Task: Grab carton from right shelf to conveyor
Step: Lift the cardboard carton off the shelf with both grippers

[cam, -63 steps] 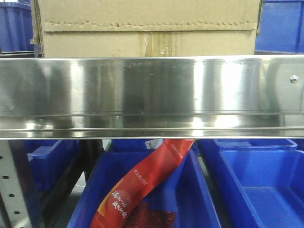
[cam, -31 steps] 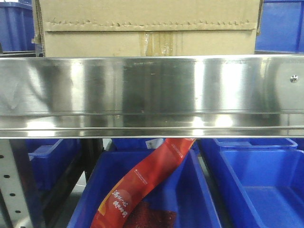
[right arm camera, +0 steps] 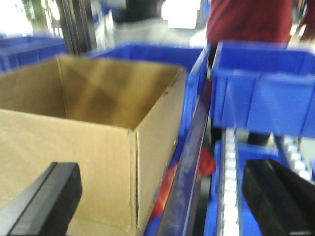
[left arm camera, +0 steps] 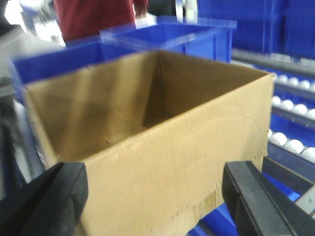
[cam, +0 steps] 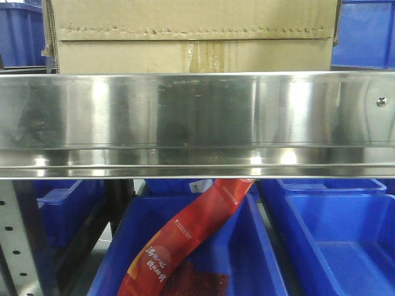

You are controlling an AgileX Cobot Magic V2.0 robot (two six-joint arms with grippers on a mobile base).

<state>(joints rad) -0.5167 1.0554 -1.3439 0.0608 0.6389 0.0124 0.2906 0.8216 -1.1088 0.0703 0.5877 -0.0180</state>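
On the right shelf (cam: 9, 237), directly behind its steel front rail (cam: 123, 120): carton (cam: 191, 37), lower part hidden by the rail, jagged tape strip across the face, glossy tape down the middle seam. Flanked by blue bins (cam: 364, 34) on either side. More bins on the level below, one with a red packet (cam: 185, 240).

From both wrist views: open at the top, no flaps seen, nothing visible inside. Probably light, then; judged, not weighed. Corrugated walls, stiff along edges and corners, likely to bow inward mid-panel with no lid to brace them. Dry matte cardboard, fair friction; slicker on the tape.

Left end effector (left arm camera: 155, 206): released, jaws spread wide, one finger low on each side of the carton's near wall. Contact impossible to confirm. Right end effector (right arm camera: 162, 199): likewise released, jaws wide, facing the carton's corner, a bin just beside that corner. Nothing held by either.

Best hold, as a judgement: clamp between the two arms on opposite side walls, low and near the corners. Alternatively, pinch the top rim close to a corner. Avoid pressing mid-wall. Mind the rail lip on lift-out and the tight clearance to the neighbouring bins.
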